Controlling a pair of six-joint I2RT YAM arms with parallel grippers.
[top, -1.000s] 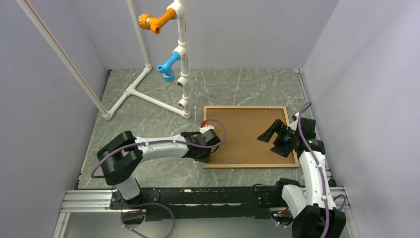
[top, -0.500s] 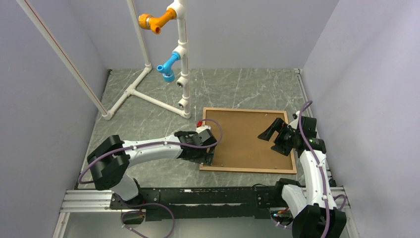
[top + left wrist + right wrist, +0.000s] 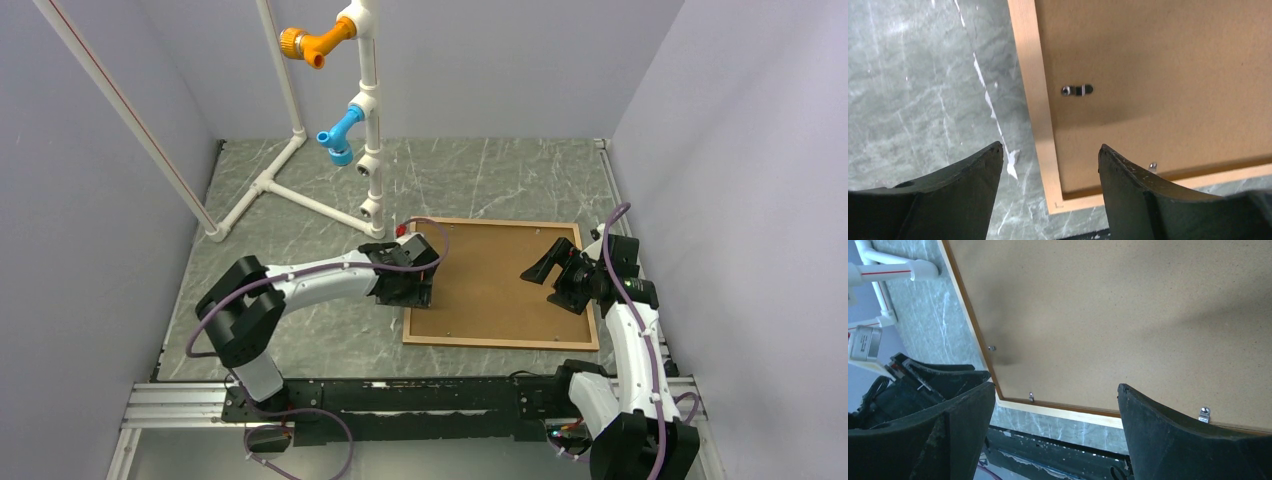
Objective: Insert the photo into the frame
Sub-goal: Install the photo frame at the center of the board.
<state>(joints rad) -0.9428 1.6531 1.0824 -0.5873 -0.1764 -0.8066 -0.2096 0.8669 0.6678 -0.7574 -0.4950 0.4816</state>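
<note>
Hardboard backing [image 3: 490, 290] is clipped into the frame [image 3: 500, 343]; left gripper [image 3: 1049, 146] and right gripper [image 3: 1055, 385] both gape empty; prying a clip [image 3: 1076, 90] could skid it.

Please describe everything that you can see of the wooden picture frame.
The frame is a thin, light-brown wooden rectangle lying flat, back side up, on the marbled table, slightly skewed. A brown hardboard backing fills it, with small metal clips along the inner edge. The open left end effector straddles its left rail near a corner; the open right end effector hangs over its right part. Whether the left one touches it cannot be told.
</note>
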